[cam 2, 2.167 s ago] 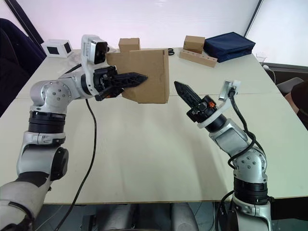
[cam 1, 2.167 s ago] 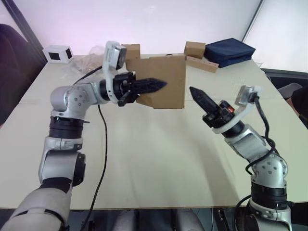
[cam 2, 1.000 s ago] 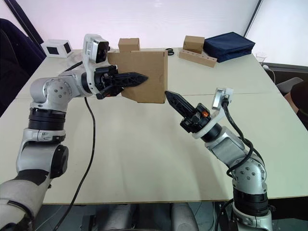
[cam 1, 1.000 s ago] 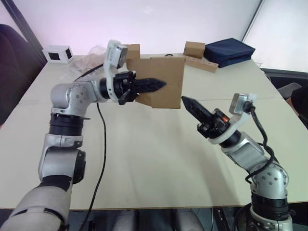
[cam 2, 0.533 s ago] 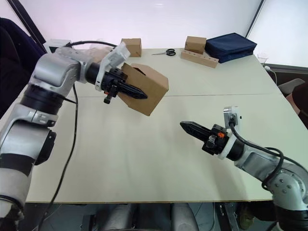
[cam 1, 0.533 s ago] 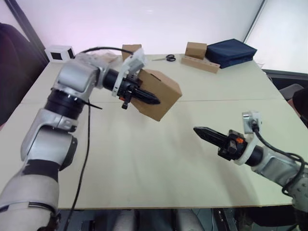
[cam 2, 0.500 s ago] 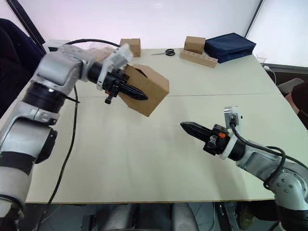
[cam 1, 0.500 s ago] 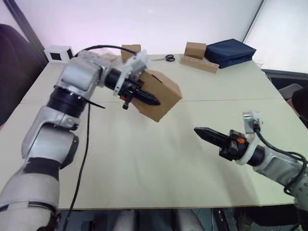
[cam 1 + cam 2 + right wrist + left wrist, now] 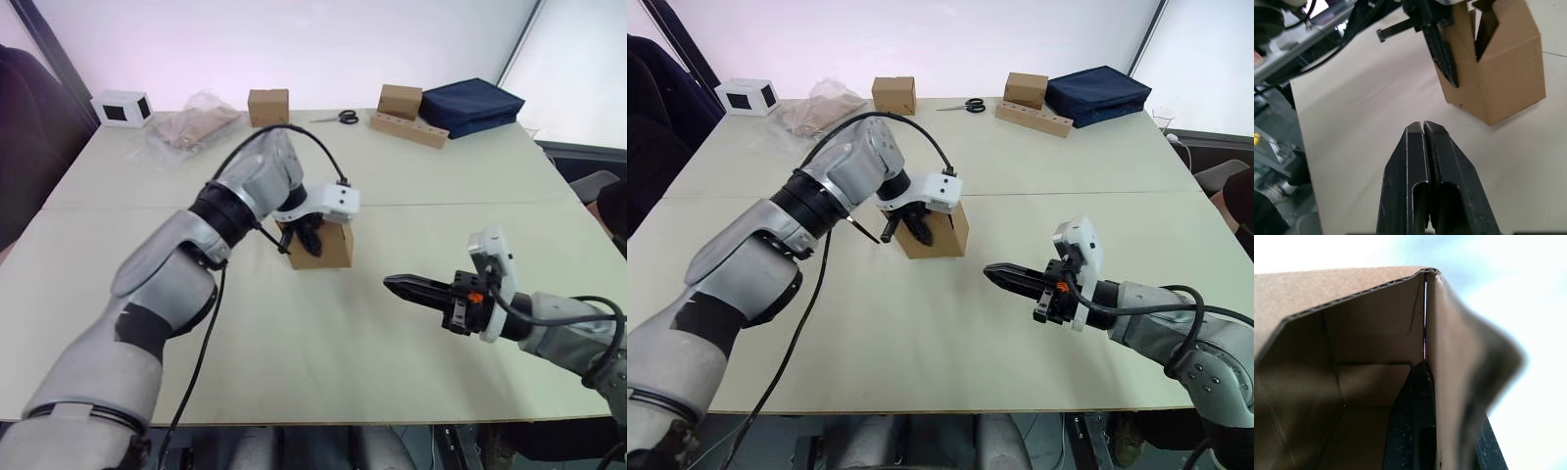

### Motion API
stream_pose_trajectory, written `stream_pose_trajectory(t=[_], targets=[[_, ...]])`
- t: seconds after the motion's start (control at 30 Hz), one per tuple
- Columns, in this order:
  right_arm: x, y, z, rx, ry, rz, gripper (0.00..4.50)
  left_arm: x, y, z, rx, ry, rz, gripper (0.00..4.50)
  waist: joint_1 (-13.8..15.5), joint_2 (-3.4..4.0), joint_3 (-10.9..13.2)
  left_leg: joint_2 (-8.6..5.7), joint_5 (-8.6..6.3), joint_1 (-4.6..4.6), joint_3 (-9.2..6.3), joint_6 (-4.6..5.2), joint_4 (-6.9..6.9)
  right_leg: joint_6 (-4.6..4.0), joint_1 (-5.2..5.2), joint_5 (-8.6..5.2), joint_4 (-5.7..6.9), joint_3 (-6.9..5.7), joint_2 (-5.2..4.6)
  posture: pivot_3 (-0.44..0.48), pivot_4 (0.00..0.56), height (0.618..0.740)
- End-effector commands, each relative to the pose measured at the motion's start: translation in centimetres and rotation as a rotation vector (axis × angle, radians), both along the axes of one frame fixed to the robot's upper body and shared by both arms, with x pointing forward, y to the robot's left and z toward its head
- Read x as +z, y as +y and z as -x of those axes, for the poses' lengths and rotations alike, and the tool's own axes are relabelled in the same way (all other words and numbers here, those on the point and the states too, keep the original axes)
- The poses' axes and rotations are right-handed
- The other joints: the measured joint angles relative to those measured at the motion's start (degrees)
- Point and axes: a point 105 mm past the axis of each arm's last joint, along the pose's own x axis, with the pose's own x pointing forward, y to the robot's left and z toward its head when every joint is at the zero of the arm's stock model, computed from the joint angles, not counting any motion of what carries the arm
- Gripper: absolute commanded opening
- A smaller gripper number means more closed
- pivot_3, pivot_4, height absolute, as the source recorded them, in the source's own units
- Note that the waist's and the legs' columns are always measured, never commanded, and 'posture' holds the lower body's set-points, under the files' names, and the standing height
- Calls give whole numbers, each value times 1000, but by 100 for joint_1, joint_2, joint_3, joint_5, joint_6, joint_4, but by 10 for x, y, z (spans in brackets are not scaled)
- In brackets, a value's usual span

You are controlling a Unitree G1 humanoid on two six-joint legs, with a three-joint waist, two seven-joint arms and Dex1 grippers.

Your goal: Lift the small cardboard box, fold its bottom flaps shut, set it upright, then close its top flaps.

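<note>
The small cardboard box (image 9: 331, 251), plain brown, stands on the table (image 9: 294, 343) near its middle with its top open. My left gripper (image 9: 302, 238) comes down on it from above and is shut on one wall. In the left wrist view one finger (image 9: 1418, 421) is inside the box against that wall (image 9: 1454, 382). My right gripper (image 9: 394, 284) hovers shut and empty, low over the table. It is to the right of the box and nearer me, and it points at the box (image 9: 1508, 73).
Along the far edge lie a white box with a dark window (image 9: 120, 106), a plastic-wrapped stack (image 9: 191, 125), two other brown boxes (image 9: 267, 106) (image 9: 398, 100), scissors (image 9: 338, 118), a wooden block (image 9: 411, 130) and a navy bag (image 9: 468, 105).
The box was tilted in the air in my left gripper; now it stands upright on the table, still held. My right gripper has come lower and turned.
</note>
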Motion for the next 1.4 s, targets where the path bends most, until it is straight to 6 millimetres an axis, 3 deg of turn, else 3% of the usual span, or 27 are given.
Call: stream_pose_trajectory(t=[0.03,0.27,0.53,0.63,0.73,0.77,0.8,0.83,1.23,1.33,1.4], targets=[[-2,5,4,4,-47,35,42,8,-13,8,27,-13,-45,0,-1,0,0,0,0,0,0,0,0,1,1,0,0,0,0,0,150,740],[-5,9,-2,-7,-70,22,42,-6,-18,24,43,31,-70,0,-22,0,0,0,0,2,-2,0,2,2,0,-1,3,0,0,0,150,740],[-7,13,-7,-20,-81,5,42,-16,-10,37,0,38,-124,0,-14,2,-1,1,0,2,-4,0,2,2,3,-1,3,0,0,0,150,740],[-9,15,-7,-23,-81,4,0,-17,-12,43,16,66,-130,764,-14,2,-1,0,0,3,-3,0,2,2,4,-1,4,0,-1,0,150,740],[-10,16,-8,-29,-81,3,0,-17,-13,48,38,95,-132,2051,-12,2,-1,0,0,3,-4,0,2,2,4,-1,4,0,-1,0,150,740],[-10,15,-8,-30,-81,3,0,-17,-14,49,47,99,-132,2248,-12,2,-1,0,0,3,-3,0,2,2,4,-1,4,0,-1,0,150,740],[-10,15,-9,-31,-81,3,0,-17,-14,49,54,102,-132,2895,-13,3,-2,0,0,3,-3,0,3,2,4,-1,4,0,-1,0,150,740],[-10,14,-10,-36,-83,2,0,-18,-14,49,64,102,-132,3123,-14,3,-2,0,0,3,-3,0,4,2,4,-1,4,0,-1,0,150,740],[-11,11,-18,-61,-91,-8,0,-8,-19,43,135,74,-113,3123,-15,3,-2,0,0,3,-2,0,6,2,3,-1,6,0,0,0,150,740],[-12,11,-20,-62,-94,-13,0,-5,-20,42,140,61,-110,4352,-16,3,-2,0,0,4,-3,0,5,2,3,-1,6,0,0,0,150,740],[-13,12,-21,-64,-93,-18,0,-2,-21,43,129,56,-102,4465,-16,3,-2,0,0,4,-3,0,5,2,3,-1,6,0,0,0,150,740]])
